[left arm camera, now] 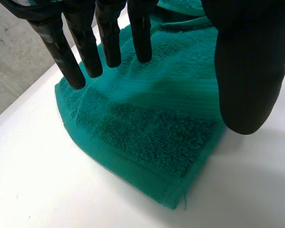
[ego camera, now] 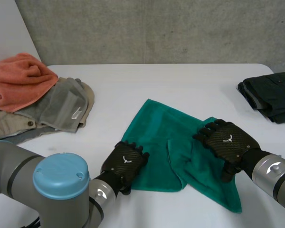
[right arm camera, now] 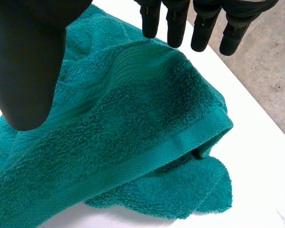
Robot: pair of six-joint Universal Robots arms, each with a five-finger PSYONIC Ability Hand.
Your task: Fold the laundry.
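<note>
A teal towel lies partly folded in the middle of the white table, with a flap doubled over on its right side. My left hand rests on the towel's near left corner. In the left wrist view its fingers are nearly straight over the towel and the thumb stands apart from them, so it is open. My right hand hovers just above the folded right part. In the right wrist view that hand spreads open above the doubled towel edge.
A laundry pile sits at the far left: an orange towel on top of grey cloth and beige cloth. A dark folded garment lies at the right edge. A grey wall stands behind the table.
</note>
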